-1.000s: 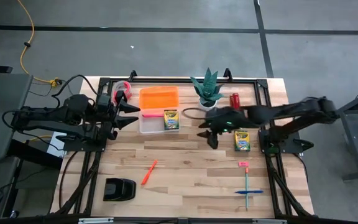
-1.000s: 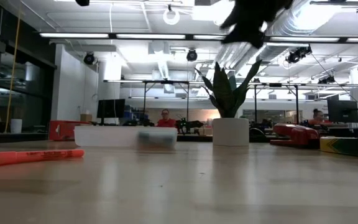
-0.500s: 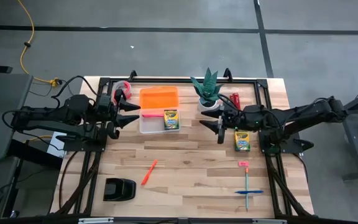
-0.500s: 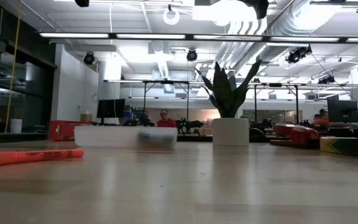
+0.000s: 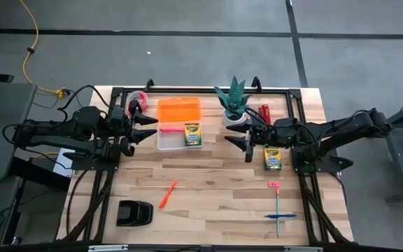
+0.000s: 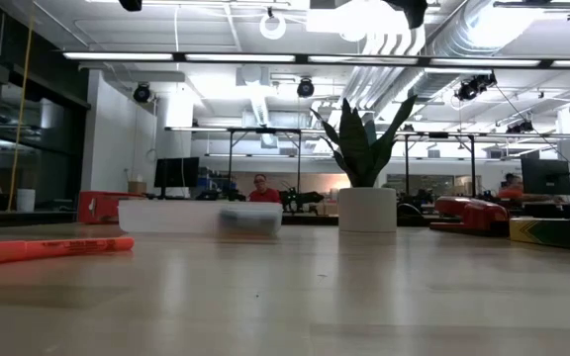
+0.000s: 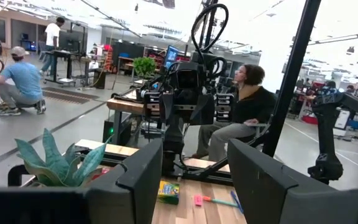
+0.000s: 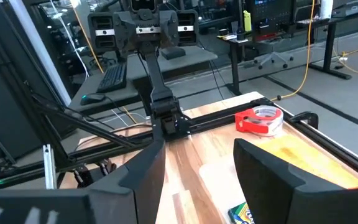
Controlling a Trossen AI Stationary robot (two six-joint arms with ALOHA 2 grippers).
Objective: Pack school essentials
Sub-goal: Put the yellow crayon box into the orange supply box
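A clear box [image 5: 176, 135] with its orange lid [image 5: 179, 110] behind it stands at the far middle of the table. In it lie a crayon box [image 5: 192, 134] and a pink stick [image 5: 168, 129]. A second crayon box [image 5: 272, 158] lies flat on the table at the right. An orange-red stick [image 5: 168, 194] lies near the middle. The pink eraser [image 5: 274, 184], teal pencil [image 5: 278, 208] and blue pen [image 5: 280, 216] lie at the near right. My left gripper [image 5: 149, 128] hovers open left of the box. My right gripper [image 5: 242, 145] hovers open between the box and the second crayon box. Both hold nothing.
A potted plant [image 5: 234, 101] and a red stapler are at the far edge, right of the lid. A red tape roll [image 5: 137, 100] lies at the far left. A squat black object [image 5: 134, 213] sits near the front left. Black frame rails run along the table's sides.
My right gripper has risen and tipped up from a downward slant to about level, leaving the top of the low view. It has kept still for the last half second. Its fingers stay open.
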